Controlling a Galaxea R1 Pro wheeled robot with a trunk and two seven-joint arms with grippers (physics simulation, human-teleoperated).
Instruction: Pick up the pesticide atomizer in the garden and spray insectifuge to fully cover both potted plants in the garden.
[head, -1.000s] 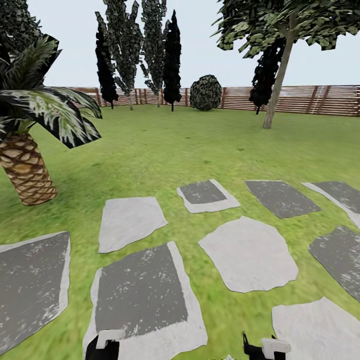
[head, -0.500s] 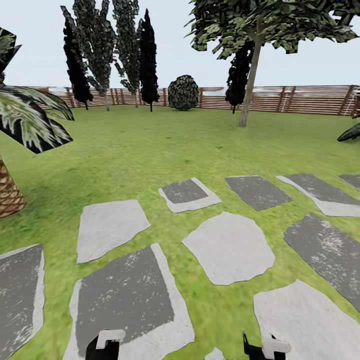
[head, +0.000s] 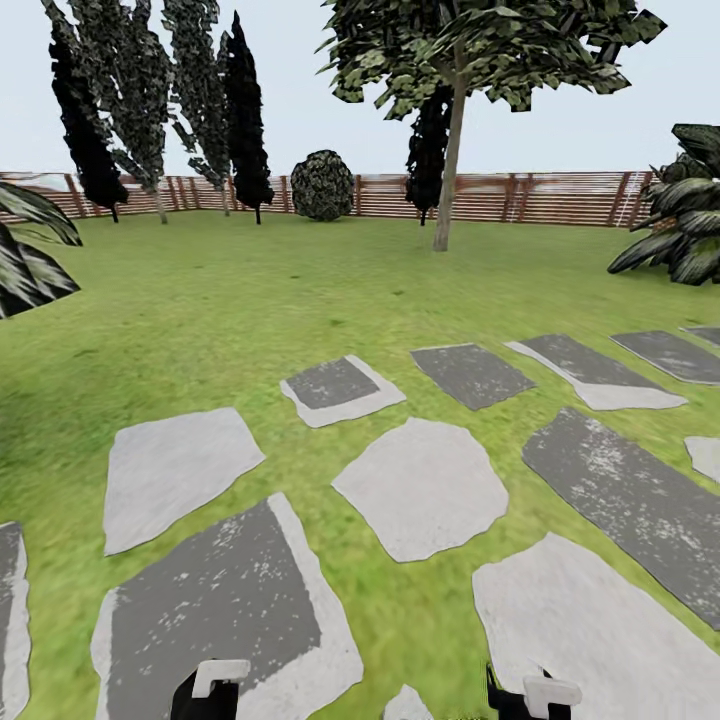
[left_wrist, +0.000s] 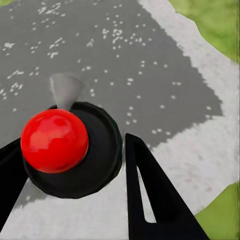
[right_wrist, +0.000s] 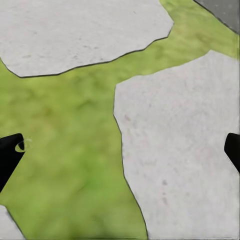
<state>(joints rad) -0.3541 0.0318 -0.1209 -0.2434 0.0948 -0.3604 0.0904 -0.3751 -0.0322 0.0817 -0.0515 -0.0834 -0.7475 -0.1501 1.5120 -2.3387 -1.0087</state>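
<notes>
Hanging wide apart over stepping stones (right_wrist: 170, 150), the right gripper (right_wrist: 120, 150) grasps nothing.

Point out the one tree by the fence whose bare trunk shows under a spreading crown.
The leafy tree right of the round bush: pale slanted trunk, wide crown. The dark cypresses are narrow columns, foliage to the ground.

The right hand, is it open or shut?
Open. In the right wrist view, the right hand has its two black fingertips far apart at opposite edges, with only grass and stepping stone between.
</notes>
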